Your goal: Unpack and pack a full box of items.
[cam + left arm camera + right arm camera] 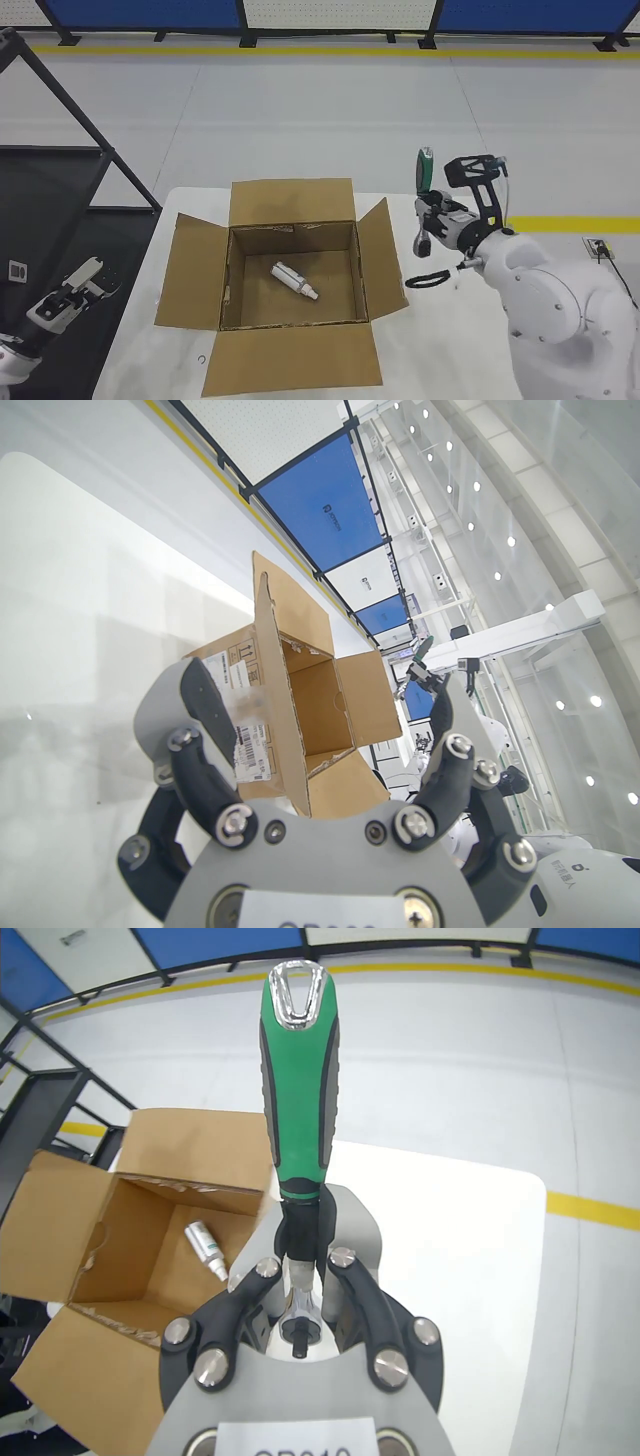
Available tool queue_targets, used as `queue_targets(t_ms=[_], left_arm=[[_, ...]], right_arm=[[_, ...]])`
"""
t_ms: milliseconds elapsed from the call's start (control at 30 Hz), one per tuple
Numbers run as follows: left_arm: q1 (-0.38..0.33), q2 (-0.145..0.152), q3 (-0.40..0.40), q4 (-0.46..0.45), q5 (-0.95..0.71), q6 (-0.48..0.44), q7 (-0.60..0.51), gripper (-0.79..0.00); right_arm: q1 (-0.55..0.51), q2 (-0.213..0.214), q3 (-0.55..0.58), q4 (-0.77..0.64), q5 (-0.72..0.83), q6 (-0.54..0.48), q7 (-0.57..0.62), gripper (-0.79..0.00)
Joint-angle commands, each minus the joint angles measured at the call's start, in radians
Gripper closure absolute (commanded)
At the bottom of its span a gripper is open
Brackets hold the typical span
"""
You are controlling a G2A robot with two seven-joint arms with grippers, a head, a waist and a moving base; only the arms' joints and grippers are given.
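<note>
**A:** Unpack status?

**B:** Nr the end, I'm judging. The cardboard box (190,272) is sitting open at centre frame in the top view, all four flaps splayed out. Just one item is lying inside: a small white spray bottle (295,280), on its side on the box floor.

**A:** And the right arm?

**B:** The right gripper (306,1228) is clamping a green-handled ratchet wrench (300,1078) by the neck nr the head. The handle is pointing up, right of the box and clear of the right flap. Can't tell whether it's coming out or going in.

**A:** Left arm?

**B:** The left gripper (325,710) is hanging at lower left of the frame, off the table's left edge. Its fingers (210,705) are spread wide w/ nothing betw. them.

**A:** What's left to do?

**B:** The bottle is needing to come out and the wrench is needing a set-down spot. Then the whole repack, prob.

**A:** Room to move?

**B:** The white table (450,340) is offering bare surface right of the box. A small black loop (428,278) is hanging from the right arm just beside the right flap; can't tell what it is. The left flap is reaching close to the table's left edge, so the right side is looking like the better set-down space. A black metal frame (60,110) is standing at upper left, well apart from the box.
</note>
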Motion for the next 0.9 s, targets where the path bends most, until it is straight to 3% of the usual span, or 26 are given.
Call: queue_targets(t_ms=[0,333,567,867], left_arm=[[0.000,0.000,0.000,0.000,0.000,0.000,0.000,-0.785],[0.000,0.000,0.000,0.000,0.000,0.000,0.000,-0.785],[0.000,0.000,0.000,0.000,0.000,0.000,0.000,-0.785],[0.000,0.000,0.000,0.000,0.000,0.000,0.000,-0.785]], right_arm=[[0.002,-0.003,-0.056,-0.015,0.004,-0.008,-0.013,0.000],[0.046,-0.025,-0.288,0.043,-0.056,0.016,-0.138,0.000],[0.089,-0.036,-0.320,0.075,-0.052,0.045,-0.118,0.000],[0.049,-0.042,-0.311,0.002,-0.042,0.089,-0.229,0.000]])
